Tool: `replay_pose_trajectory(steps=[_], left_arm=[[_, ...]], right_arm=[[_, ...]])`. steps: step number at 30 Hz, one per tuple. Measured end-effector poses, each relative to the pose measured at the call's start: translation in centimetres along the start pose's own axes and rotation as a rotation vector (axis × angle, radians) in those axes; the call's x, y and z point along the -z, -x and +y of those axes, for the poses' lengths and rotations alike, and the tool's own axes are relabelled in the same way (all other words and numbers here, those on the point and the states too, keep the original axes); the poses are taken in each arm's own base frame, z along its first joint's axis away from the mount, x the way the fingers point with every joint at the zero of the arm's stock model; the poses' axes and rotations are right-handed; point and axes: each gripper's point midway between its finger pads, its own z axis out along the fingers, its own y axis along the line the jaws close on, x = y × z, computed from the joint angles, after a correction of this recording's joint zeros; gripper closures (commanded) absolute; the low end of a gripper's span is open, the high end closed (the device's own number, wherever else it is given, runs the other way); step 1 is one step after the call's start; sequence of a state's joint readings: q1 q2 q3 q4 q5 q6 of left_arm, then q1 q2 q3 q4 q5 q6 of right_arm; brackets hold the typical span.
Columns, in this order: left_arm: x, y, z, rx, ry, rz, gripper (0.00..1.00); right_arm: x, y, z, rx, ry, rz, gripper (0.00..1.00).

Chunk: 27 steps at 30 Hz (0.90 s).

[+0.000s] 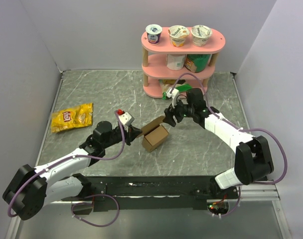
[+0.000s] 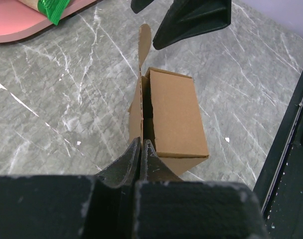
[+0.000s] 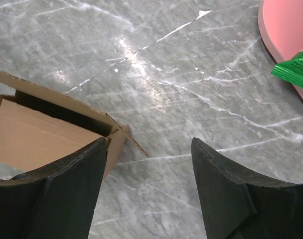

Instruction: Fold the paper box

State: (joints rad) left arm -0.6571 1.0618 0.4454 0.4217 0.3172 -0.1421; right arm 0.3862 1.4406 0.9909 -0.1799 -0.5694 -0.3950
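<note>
Half-hiding grip overhead; revealing, from left wrist, left jaws clamping box [image 2: 174, 114] wall. Showing, from right wrist, right jaws gaping above box corner and desk [image 3: 191, 74].

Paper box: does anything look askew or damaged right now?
No damage shows. The paper box is half formed and sits at an angle to the edges of the table; one flap stands up unfolded, pinched at its base by the left end effector.
</note>
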Motion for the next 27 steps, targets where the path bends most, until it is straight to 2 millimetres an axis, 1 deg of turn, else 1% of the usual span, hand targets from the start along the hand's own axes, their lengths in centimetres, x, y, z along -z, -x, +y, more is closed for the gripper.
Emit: replay_pose_trajectory(steps=[5, 7, 8, 9, 11, 14, 15, 18, 21, 27], left_arm=[[0.0, 0.0, 0.0, 0.001, 0.000, 0.000, 0.99], [0.0, 0.0, 0.0, 0.000, 0.000, 0.001, 0.99], [0.0, 0.0, 0.0, 0.000, 0.000, 0.001, 0.99], [0.0, 0.0, 0.0, 0.000, 0.000, 0.001, 0.99], [0.0, -0.1, 0.0, 0.001, 0.000, 0.002, 0.99], [-0.1, 0.0, 0.1, 0.001, 0.002, 0.001, 0.99], [-0.1, 0.1, 0.2, 0.001, 0.008, 0.001, 0.99], [-0.5, 0.3, 0.7, 0.004, 0.033, 0.002, 0.99], [-0.8, 0.5, 1.2, 0.010, 0.058, 0.009, 0.99], [-1.1, 0.7, 2.6, 0.028, 0.140, 0.027, 0.99]], right_arm=[[-0.8, -0.1, 0.2, -0.002, 0.064, 0.006, 0.31], [-1.2, -0.5, 0.5, -0.008, 0.087, 0.011, 0.42], [-1.3, -0.8, 0.6, -0.010, 0.100, 0.017, 0.50], [-1.5, -0.9, 0.7, -0.012, 0.111, 0.022, 0.60], [-1.7, -1.2, 0.8, -0.016, 0.125, 0.033, 0.67], [-1.7, -1.0, 0.8, -0.027, 0.131, 0.040, 0.84], [-1.7, -1.0, 0.8, -0.029, 0.130, 0.039, 0.99], [-1.7, -0.9, 1.3, -0.050, 0.144, 0.041, 1.00], [-1.6, -0.6, 1.5, -0.059, 0.120, 0.045, 1.00], [-1.4, -0.7, 1.9, -0.062, -0.010, 0.076, 1.00]])
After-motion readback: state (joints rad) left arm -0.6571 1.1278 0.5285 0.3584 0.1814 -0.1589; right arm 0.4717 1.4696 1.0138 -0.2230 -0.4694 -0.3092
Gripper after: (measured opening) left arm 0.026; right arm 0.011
